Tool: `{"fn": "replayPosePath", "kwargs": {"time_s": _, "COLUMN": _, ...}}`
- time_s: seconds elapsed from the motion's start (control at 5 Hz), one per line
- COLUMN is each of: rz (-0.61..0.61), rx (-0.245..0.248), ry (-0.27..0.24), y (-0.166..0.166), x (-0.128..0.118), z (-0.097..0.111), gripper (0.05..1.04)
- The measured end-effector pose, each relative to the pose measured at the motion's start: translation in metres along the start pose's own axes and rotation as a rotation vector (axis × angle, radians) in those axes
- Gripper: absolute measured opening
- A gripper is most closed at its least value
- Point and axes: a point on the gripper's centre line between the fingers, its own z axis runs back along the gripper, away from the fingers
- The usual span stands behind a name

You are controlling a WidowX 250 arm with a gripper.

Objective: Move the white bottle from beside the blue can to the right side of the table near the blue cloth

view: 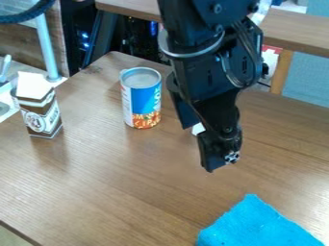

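The black gripper (200,147) hangs over the wooden table right of centre, its two fingers apart, one lower and nearer the camera. A small white thing (198,129) shows between the fingers, mostly hidden; whether it is touched cannot be told. Left of the gripper stands an upright can (143,98) with a blue, white and orange label. Farther left is a brown and white carton (41,108) with a folded white top. A bright blue cloth (260,226) lies at the lower right, below the gripper in the view.
The brown wooden table (109,178) spans the view, with its edge at the lower left. A pale blue-grey pole (46,45) rises at the upper left beside a light surface with metal items. Another wooden surface (292,29) runs behind the arm.
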Motion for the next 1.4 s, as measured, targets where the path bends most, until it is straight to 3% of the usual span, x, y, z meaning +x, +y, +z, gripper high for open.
{"fn": "replayPosePath", "kwargs": {"time_s": 0.6, "rz": 0.001, "rx": -0.005, "ry": 0.025, "y": -0.001, "x": -0.003, "z": -0.007, "gripper": 0.996}}
{"fn": "replayPosePath", "kwargs": {"time_s": 0.8, "rz": 0.083, "rx": 0.105, "ry": 0.137, "y": 0.016, "x": -0.004, "z": -0.052, "gripper": 0.996}}
{"fn": "replayPosePath", "kwargs": {"time_s": 1.0, "rz": 0.204, "rx": 0.186, "ry": 0.167, "y": 0.045, "x": 0.016, "z": -0.078, "gripper": 0.996}}
{"fn": "replayPosePath", "kwargs": {"time_s": 1.2, "rz": 0.293, "rx": 0.242, "ry": 0.177, "y": 0.076, "x": 0.03, "z": -0.086, "gripper": 0.996}}
{"fn": "replayPosePath", "kwargs": {"time_s": 1.4, "rz": 0.399, "rx": 0.245, "ry": 0.164, "y": 0.107, "x": 0.044, "z": -0.085, "gripper": 0.996}}
